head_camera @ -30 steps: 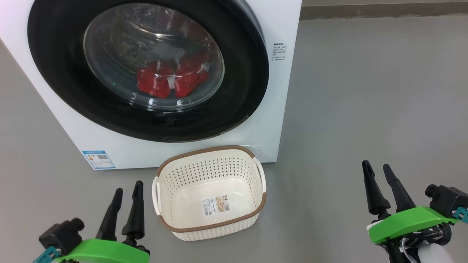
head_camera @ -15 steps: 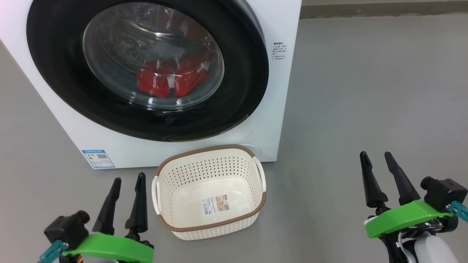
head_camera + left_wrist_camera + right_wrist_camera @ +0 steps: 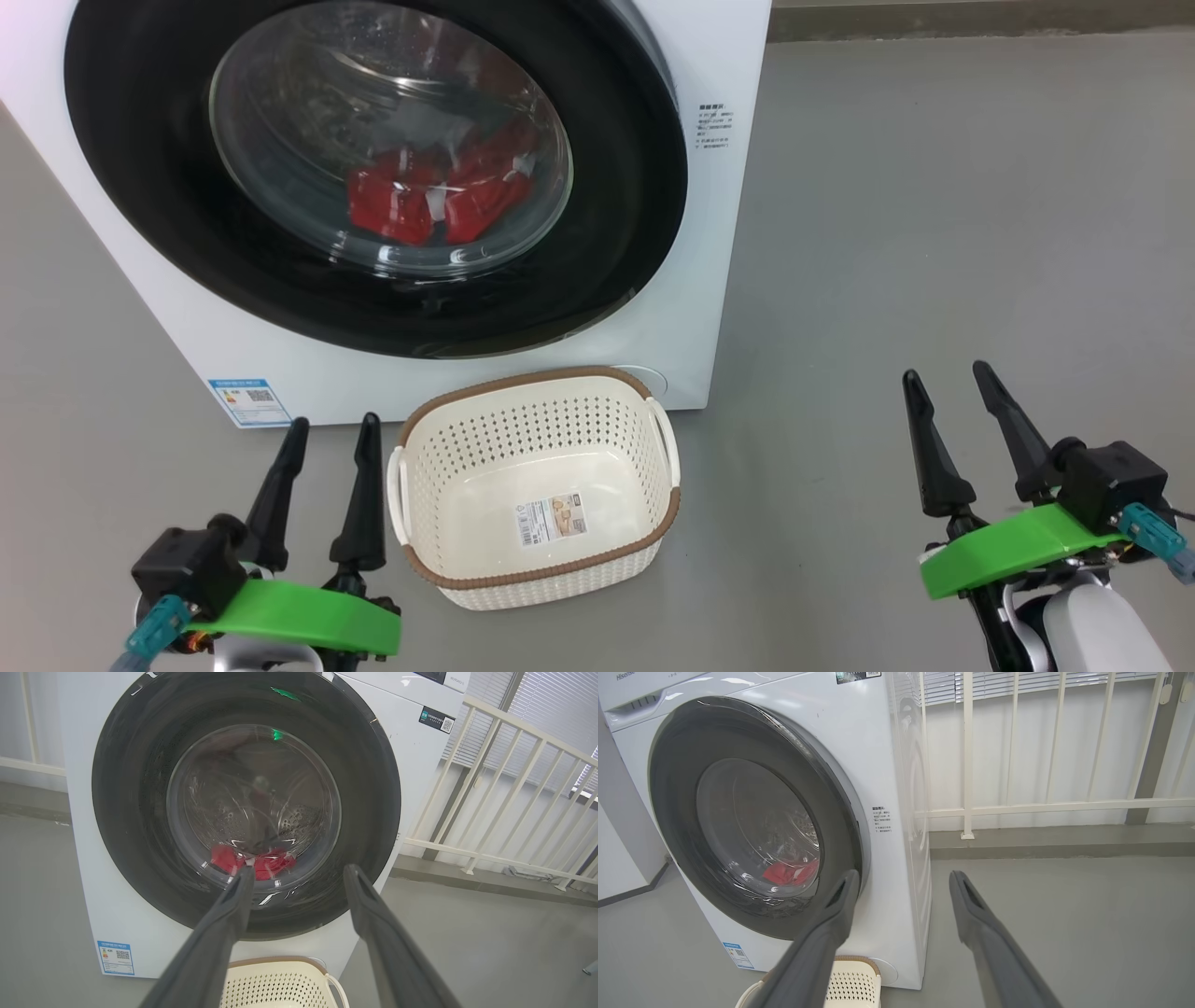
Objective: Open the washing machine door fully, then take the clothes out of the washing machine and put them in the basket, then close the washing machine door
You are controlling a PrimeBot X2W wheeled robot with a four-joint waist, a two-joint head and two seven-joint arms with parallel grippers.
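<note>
The left pincer point(image 3: 334, 420) sits at the lower left of the head view, its two dark fingers spread wide and pointing up the frame, gripping nothing. The right pincer point(image 3: 945, 371), at the lower right, stands the same way: fingers wide apart, empty, over the grey floor point(image 3: 934, 233). Between them, much nearer the left one, the basket point(image 3: 537, 377) stands upright on the floor at lower centre, with only a label sticker point(image 3: 553, 521) on its bottom. The left pincer's inner finger is just beside the basket's left handle, while the right pincer is well apart from the basket. The basket's far rim lies close to the foot of the washing machine point(image 3: 709, 280), whose white front takes up the upper left of the frame. The washing machine door point(image 3: 149, 187) lies shut against that front, its wide black rim ringing the clear glass bowl. Through the glass the clothes point(image 3: 420, 201) show as a red heap with white bits, low in the drum. A blue sticker point(image 3: 247, 401) marks the machine's lower left corner, just above the left pincer. In the right wrist view a white railing point(image 3: 968, 765) stands behind the machine, across the upper right
</note>
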